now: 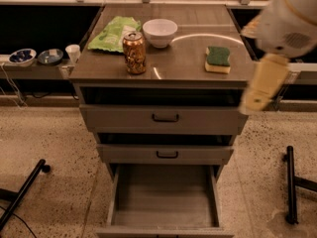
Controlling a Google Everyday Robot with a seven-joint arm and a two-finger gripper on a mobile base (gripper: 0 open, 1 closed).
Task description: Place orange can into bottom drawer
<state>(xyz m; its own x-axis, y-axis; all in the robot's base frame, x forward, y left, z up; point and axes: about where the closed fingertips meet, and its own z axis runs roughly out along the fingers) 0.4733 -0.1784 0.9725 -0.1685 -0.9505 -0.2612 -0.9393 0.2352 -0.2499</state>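
The orange can (134, 52) stands upright on the cabinet top (183, 61), front left, just in front of the white bowl (159, 32). The bottom drawer (164, 197) is pulled out, and its plain grey inside shows nothing in it. My gripper (261, 86) hangs at the right of the view, off the cabinet's right front corner and well above the height of the cabinet top, far to the right of the can. It holds nothing that I can see.
A green bag (113, 31) lies behind the can and a green-yellow sponge (218, 59) sits at the right of the top. The two upper drawers (165, 118) are nearly shut. Small bowls and a cup (73, 52) stand on the left shelf. Black stand legs (290, 182) rest on the floor on both sides.
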